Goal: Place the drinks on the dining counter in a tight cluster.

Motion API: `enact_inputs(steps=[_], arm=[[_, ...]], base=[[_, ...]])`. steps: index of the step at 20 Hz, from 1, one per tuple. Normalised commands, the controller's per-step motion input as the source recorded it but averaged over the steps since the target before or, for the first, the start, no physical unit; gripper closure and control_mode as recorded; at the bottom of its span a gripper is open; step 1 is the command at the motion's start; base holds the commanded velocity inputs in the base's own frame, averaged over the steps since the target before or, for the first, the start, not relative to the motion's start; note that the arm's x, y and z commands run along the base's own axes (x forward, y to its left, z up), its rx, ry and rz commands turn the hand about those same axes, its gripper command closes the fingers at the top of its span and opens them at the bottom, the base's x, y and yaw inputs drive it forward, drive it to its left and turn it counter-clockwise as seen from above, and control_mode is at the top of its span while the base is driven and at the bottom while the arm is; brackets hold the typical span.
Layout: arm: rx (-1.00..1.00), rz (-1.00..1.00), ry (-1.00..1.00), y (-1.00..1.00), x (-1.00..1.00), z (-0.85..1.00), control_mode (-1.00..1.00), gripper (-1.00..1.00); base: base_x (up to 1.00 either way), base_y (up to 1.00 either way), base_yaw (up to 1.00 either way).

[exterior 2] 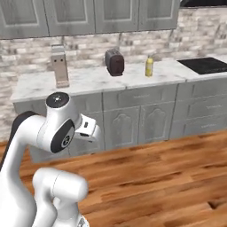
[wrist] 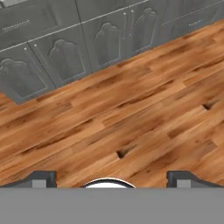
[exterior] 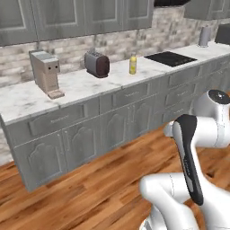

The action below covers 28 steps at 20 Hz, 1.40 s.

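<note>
Task looks barely started. Gripper [wrist: 112, 177] is spread wide with nothing between the tips, pointing down at bare wood floor [wrist: 131, 122]. Arm is folded up close to the base, well away from any drink. One yellow juice bottle [exterior: 133, 64] stands upright on the marble worktop [exterior: 81, 85] against the brick wall, between the toaster [exterior: 97, 64] and the cooktop [exterior: 170, 58]. By my read everything's left: reach it, grab, carry to the dining counter

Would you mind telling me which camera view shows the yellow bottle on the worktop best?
The left base view: the yellow bottle stands unobstructed beside the toaster. The right base view shows it about as large; the hand view faces floor and cabinets.
</note>
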Motion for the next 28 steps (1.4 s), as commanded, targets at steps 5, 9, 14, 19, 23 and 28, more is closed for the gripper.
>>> enact_inputs(steps=[5, 9, 14, 19, 23, 28], arm=[[0.0, 0.0, 0.0, 0.0, 0.0, 0.0, 1.0, -1.0], [0.0, 0.0, 0.0, 0.0, 0.0, 0.0, 1.0, -1.0], [0.0, 0.0, 0.0, 0.0, 0.0, 0.0, 1.0, -1.0], [0.0, 0.0, 0.0, 0.0, 0.0, 0.0, 1.0, -1.0], [0.0, 0.0, 0.0, 0.0, 0.0, 0.0, 1.0, -1.0], [0.0, 0.0, 0.0, 0.0, 0.0, 0.0, 1.0, -1.0]], base=[[1.0, -0.95, 0.4], [1.0, -0.93, 0.4], [1.0, -0.9, 0.41], [1.0, -0.89, 0.41], [1.0, -0.99, 0.38], [0.92, -0.9, 0.16]])
